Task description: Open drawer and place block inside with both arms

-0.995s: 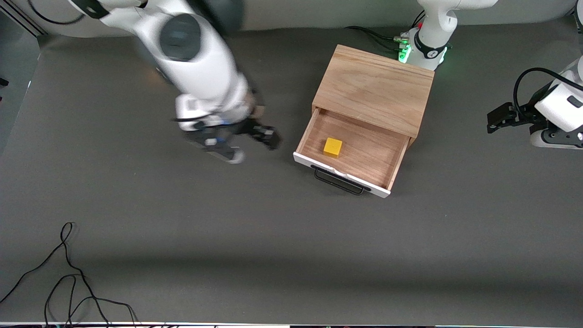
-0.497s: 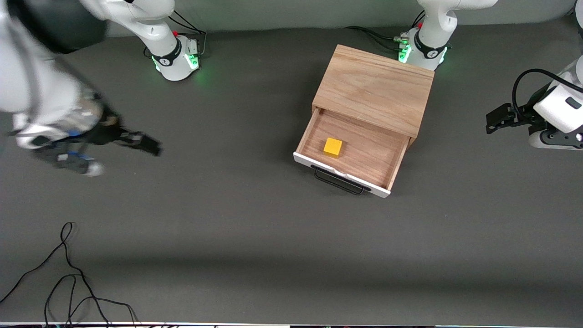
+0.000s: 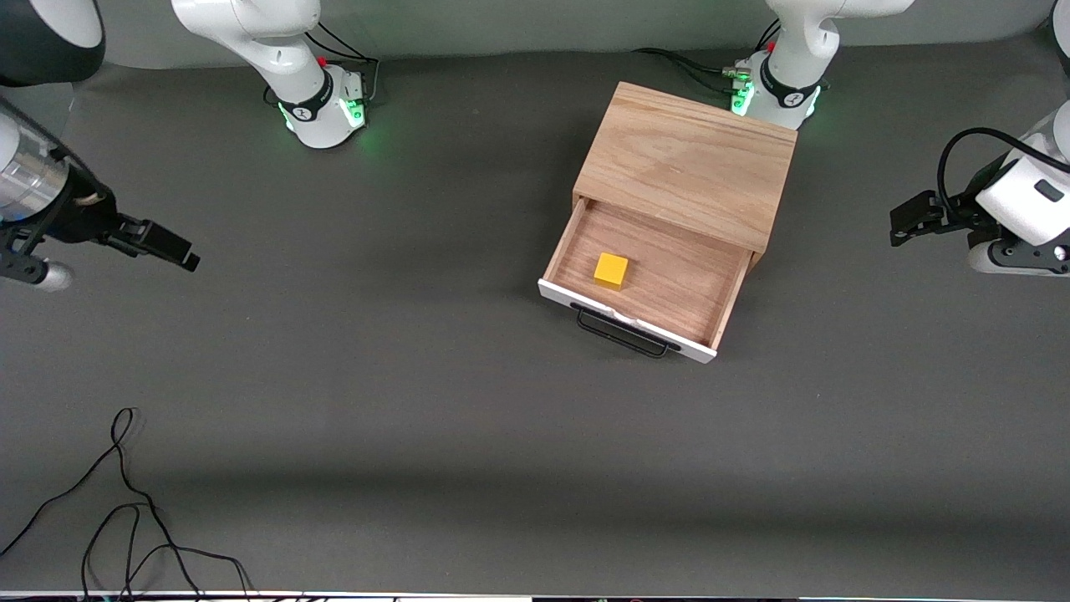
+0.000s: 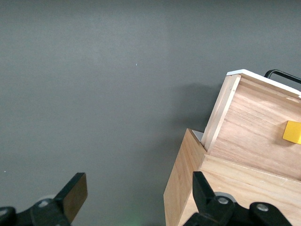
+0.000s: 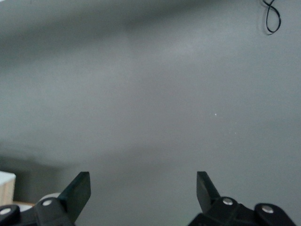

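The drawer (image 3: 660,280) stands pulled out of the light-wood cabinet (image 3: 685,159), its white front and black handle (image 3: 623,333) toward the front camera. The yellow block (image 3: 611,270) lies inside the drawer, near its front. My right gripper (image 3: 185,257) is open and empty over bare table at the right arm's end, well away from the cabinet. My left gripper (image 3: 901,224) is open and empty over the table at the left arm's end, beside the cabinet. In the left wrist view the open left gripper (image 4: 138,193) faces the cabinet (image 4: 183,188), the drawer (image 4: 254,136) and the block (image 4: 292,132). The right wrist view shows the open right gripper (image 5: 142,189) over grey table.
Loose black cables (image 3: 125,502) lie near the front camera at the right arm's end and also show in the right wrist view (image 5: 273,16). The arm bases (image 3: 322,109) (image 3: 777,92) stand at the table's edge farthest from the front camera, one right by the cabinet.
My right arm has swung away from beside the drawer to the right arm's end of the table, empty. The block stays in the drawer. The left arm has barely moved.
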Tool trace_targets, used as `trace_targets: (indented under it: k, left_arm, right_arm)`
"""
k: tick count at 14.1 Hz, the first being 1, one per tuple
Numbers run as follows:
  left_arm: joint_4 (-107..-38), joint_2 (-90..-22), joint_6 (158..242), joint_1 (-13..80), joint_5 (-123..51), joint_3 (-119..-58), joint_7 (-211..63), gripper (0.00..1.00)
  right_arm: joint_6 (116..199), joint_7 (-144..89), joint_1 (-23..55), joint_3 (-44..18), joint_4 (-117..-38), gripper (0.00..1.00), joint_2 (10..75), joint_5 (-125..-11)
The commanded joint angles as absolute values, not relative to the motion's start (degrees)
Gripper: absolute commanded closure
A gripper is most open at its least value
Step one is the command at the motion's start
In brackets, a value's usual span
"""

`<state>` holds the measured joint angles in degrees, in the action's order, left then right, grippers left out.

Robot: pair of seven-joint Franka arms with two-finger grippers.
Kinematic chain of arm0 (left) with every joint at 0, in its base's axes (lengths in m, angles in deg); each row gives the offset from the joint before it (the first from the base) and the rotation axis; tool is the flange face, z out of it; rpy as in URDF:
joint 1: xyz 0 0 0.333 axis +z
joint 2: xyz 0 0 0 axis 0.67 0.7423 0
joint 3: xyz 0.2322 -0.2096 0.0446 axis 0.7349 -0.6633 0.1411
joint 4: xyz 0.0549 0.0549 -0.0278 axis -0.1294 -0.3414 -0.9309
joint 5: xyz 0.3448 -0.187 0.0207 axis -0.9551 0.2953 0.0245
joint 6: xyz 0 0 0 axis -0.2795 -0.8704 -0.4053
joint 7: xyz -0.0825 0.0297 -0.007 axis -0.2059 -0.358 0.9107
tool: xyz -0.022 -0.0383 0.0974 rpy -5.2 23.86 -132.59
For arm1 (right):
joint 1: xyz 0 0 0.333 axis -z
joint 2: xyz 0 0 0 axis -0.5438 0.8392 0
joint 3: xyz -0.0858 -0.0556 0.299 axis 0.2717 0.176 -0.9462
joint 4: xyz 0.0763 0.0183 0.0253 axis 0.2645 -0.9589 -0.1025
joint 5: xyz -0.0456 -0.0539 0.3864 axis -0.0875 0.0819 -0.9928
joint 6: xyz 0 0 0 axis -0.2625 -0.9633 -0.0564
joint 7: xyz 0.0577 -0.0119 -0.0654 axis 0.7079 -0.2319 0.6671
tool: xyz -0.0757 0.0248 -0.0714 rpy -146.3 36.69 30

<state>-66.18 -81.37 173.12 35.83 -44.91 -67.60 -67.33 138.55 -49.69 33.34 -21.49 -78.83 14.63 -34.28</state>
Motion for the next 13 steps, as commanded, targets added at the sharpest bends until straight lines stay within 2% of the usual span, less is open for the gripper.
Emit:
trace_targets:
  k: [1,5,13]
  left_arm:
    - [-65.7,-81.1,173.1,34.7,-45.1,-67.0,-68.9,0.0]
    - [-65.7,-81.1,172.3,34.8,-45.1,-67.1,-68.6,0.0]
    - [-65.7,-81.1,172.0,34.8,-45.1,-67.1,-68.7,0.0]
  right_arm:
    - [139.1,-45.4,32.8,-20.8,-82.1,0.0,11.8,-35.1]
    - [138.7,-38.1,32.9,-20.8,-80.7,0.0,13.5,-30.5]
    - [134.7,-39.0,32.9,-20.8,-77.4,0.0,15.3,-30.8]
